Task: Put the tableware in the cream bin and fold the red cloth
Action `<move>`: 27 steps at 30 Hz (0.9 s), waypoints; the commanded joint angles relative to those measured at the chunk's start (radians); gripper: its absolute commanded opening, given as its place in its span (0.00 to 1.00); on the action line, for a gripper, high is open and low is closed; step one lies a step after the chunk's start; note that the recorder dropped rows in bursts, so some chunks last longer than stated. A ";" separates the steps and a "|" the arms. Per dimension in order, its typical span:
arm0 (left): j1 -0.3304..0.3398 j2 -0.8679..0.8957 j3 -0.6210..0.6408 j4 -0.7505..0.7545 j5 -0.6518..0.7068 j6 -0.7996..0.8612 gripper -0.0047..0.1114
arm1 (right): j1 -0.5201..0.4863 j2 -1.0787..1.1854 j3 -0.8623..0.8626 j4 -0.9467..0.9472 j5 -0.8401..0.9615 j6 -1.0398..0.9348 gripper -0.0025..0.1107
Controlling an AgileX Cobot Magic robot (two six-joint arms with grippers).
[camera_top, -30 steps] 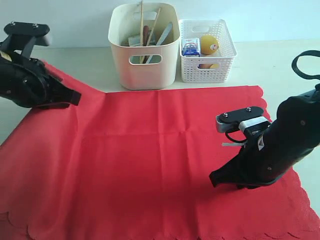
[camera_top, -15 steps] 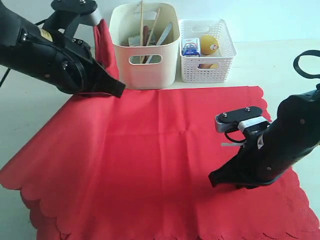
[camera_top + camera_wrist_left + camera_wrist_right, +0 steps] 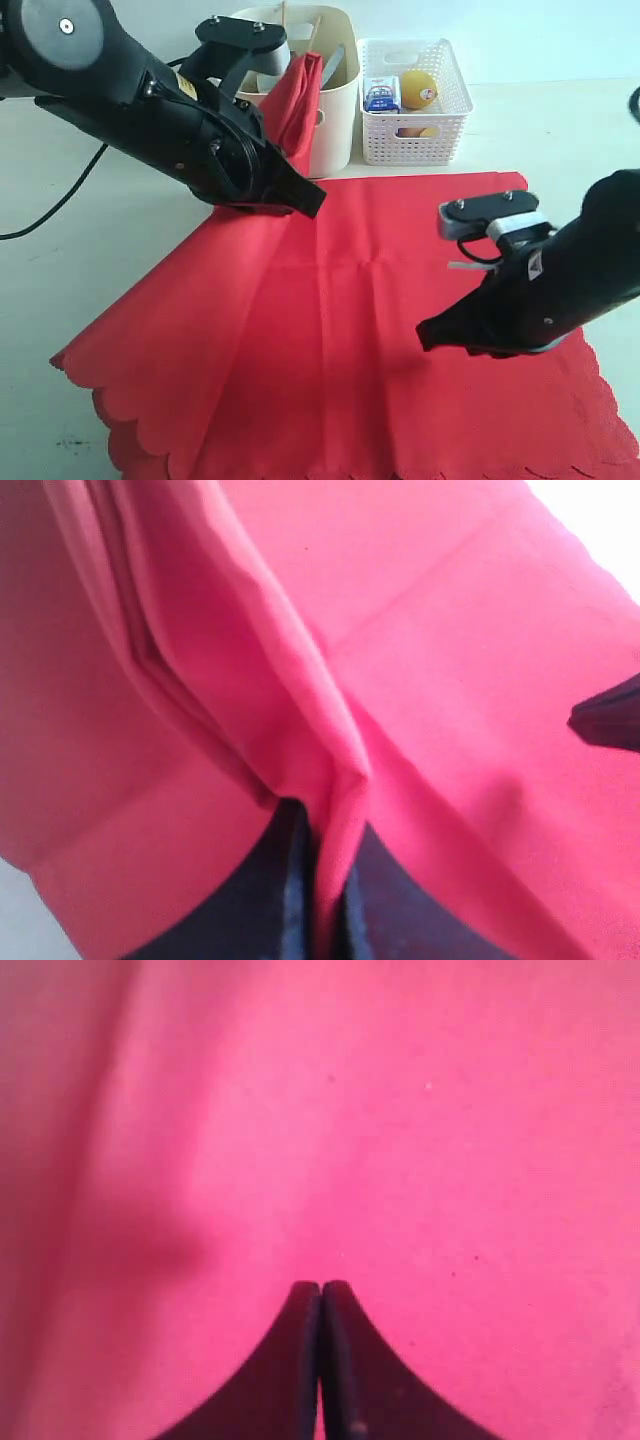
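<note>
Exterior: the cloth [image 3: 380,330] lies on the bench [image 3: 560,130] with its scalloped edge nearest and its far-left corner raised, pointing up before the bin [image 3: 338,130].

Left wrist: the left end effector [image 3: 325,830] is clamped on a cloth fold.

Right wrist: the right end effector [image 3: 321,1295] is closed with nothing between, over the cloth.

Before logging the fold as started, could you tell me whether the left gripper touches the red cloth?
Touching: the left wrist view shows the red cloth pinched in the jaws of the left gripper.
</note>
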 commanded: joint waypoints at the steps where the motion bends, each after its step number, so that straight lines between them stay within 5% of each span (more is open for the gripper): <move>1: -0.005 -0.001 -0.009 -0.015 -0.004 0.007 0.04 | -0.001 -0.172 0.005 -0.077 0.000 0.082 0.02; 13: -0.129 0.089 -0.170 -0.087 -0.007 0.046 0.04 | -0.001 -0.722 0.005 -0.716 0.105 0.748 0.02; 27: -0.246 0.452 -0.643 -0.221 0.097 0.015 0.04 | -0.001 -0.967 0.005 -0.766 0.347 0.783 0.02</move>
